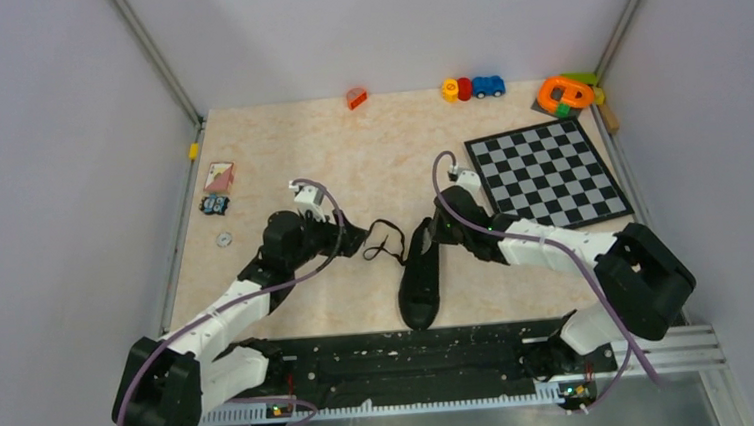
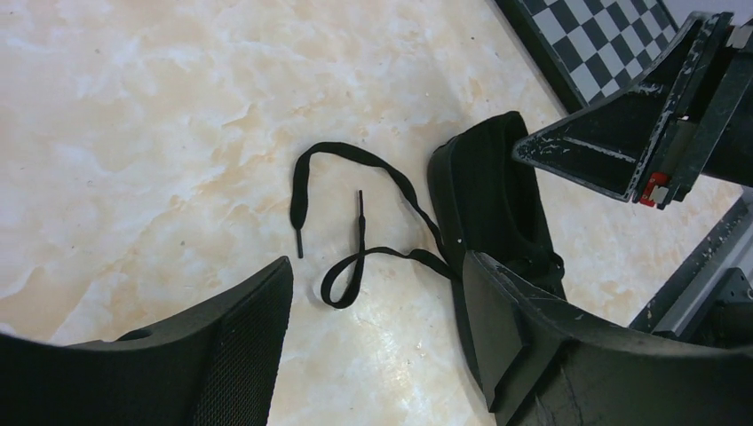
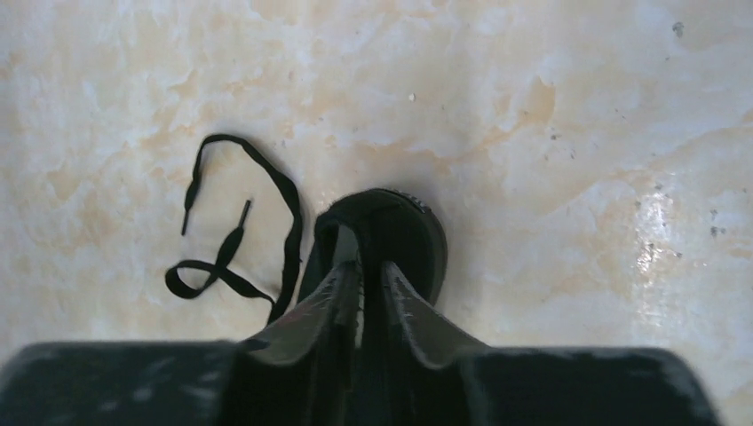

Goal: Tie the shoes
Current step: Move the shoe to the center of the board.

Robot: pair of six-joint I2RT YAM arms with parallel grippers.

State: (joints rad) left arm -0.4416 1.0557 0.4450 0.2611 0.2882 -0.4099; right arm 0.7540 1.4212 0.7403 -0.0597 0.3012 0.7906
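Laces [image 2: 359, 231] lie slack and untied on the table [image 1: 278, 140], sprawled at nine o'clock of the sneaker [image 1: 420, 285], which sits near the middle with its length running twelve to six. The right gripper [image 3: 366, 257] has its fingers almost pressed together, apparently nipping the sneaker's rim at the twelve o'clock end; that looks a sound anchor if it pins the shoe flat. The left gripper [image 2: 377, 266] hangs spread wide over the laces. It should probably come down squarely on one strand near its tip, clear of the crossing, and close fully on so thin a cord.
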